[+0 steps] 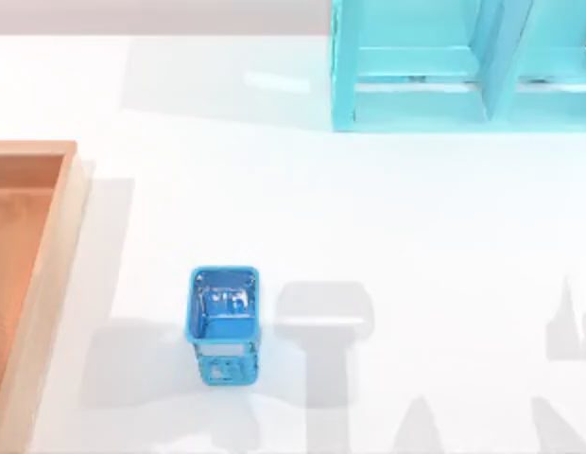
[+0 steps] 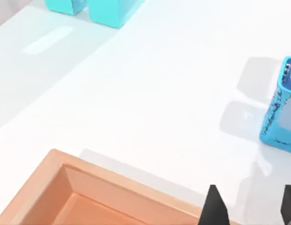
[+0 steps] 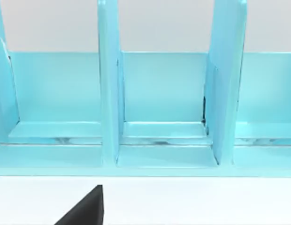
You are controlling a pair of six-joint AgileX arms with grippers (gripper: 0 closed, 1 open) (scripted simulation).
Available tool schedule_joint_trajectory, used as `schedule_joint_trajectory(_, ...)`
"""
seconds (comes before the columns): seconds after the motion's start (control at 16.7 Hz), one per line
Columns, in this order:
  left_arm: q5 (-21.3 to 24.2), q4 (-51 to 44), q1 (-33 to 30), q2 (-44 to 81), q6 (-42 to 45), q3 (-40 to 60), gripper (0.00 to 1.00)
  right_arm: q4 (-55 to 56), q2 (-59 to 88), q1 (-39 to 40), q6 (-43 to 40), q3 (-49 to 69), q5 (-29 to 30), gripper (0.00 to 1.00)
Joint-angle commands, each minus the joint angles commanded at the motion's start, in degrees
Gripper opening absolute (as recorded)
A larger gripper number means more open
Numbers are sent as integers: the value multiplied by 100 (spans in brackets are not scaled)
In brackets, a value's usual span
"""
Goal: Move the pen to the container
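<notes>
The container is a shallow orange-brown wooden box with thick light rims at the table's left edge. Its corner also lies in the left wrist view. My left gripper hangs just past that corner rim, toward the blue cup, open with only bare table between its black fingertips. The pen is hidden from me. A dark part of my right gripper sits low over the white table, facing the teal shelf.
A small blue mesh cup stands upright near the table's middle front, right of the box, and appears again in the left wrist view. The teal shelf unit occupies the back right. Arm shadows fall along the front edge.
</notes>
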Motion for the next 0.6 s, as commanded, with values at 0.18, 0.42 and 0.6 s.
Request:
schedule_joint_trajectory(0.18, 10, -210, 34, 73, 248, 109, 0, 0, 0, 0, 0, 0, 0, 100)
schedule_joint_trajectory(0.42, -11, 81, -1, 485, 246, 628, 0, 0, 0, 0, 0, 0, 0, 100)
schedule_joint_trajectory(0.6, 4, 232, -42, 427, 147, 468, 0, 0, 0, 0, 0, 0, 0, 100)
